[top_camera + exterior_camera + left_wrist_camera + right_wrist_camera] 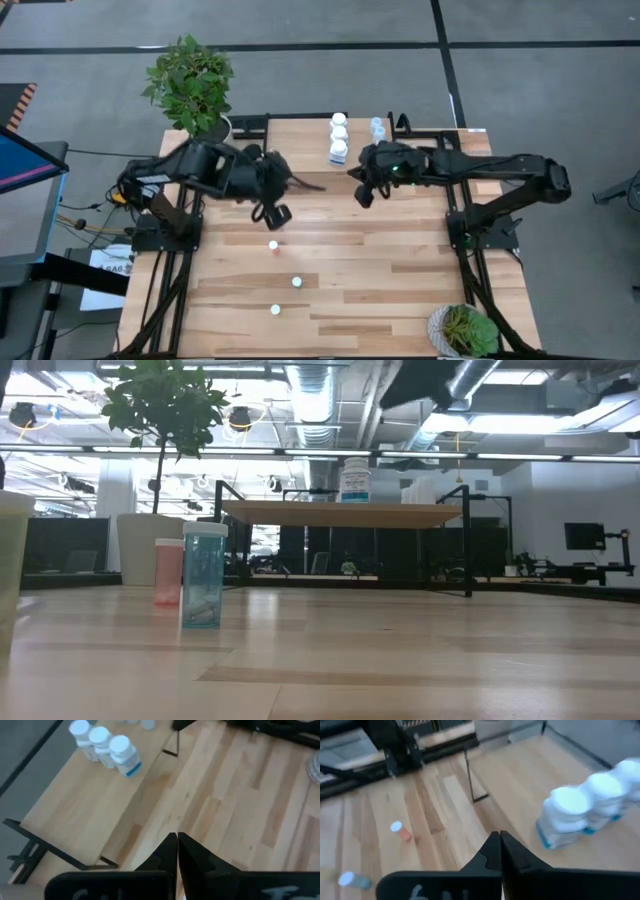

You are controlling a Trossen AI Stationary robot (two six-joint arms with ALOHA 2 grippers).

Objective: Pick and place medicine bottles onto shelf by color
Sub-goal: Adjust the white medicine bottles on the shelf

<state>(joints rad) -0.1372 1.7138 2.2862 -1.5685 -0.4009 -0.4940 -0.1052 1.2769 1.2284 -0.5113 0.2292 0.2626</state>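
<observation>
Inspecting grippers first: both are seen empty, fingers pressed together.
Left gripper (177, 851): the two dark fingers are closed tip to tip with nothing between them; in the high view the gripper (272, 212) is held over the table just in front of the shelf's left half.
Right gripper (500, 851): fingers are likewise brought together on nothing; from above the gripper (364, 192) is found near the shelf's front edge, close to the row of white bottles.
Shelf (300, 140): a light wood riser on thin black legs is set at the far edge of the table; its top is seen edge-on in the low view (340, 514).
White bottles on shelf (339, 137): three chunky white-capped bottles are lined up in a row, touching or nearly so, on the shelf top; they are seen in the left wrist view (105, 746) and, blurred, in the right wrist view (585, 802).
Pale bottles on shelf (377, 128): two translucent bottles are stood just beside the white row, on its right in the high view.
Small bottles on table (273, 244): three are spread well apart on the open planks, a second (296, 282) and a third (275, 310) nearer the front edge.
Low view bottles: a pale blue translucent bottle (203, 574) is stood upright, with a reddish one (168, 572) just behind it.
Table (420, 290): plank top.
Plants: one potted plant (192, 85) at the far left corner, another (466, 330) at the near right.
</observation>
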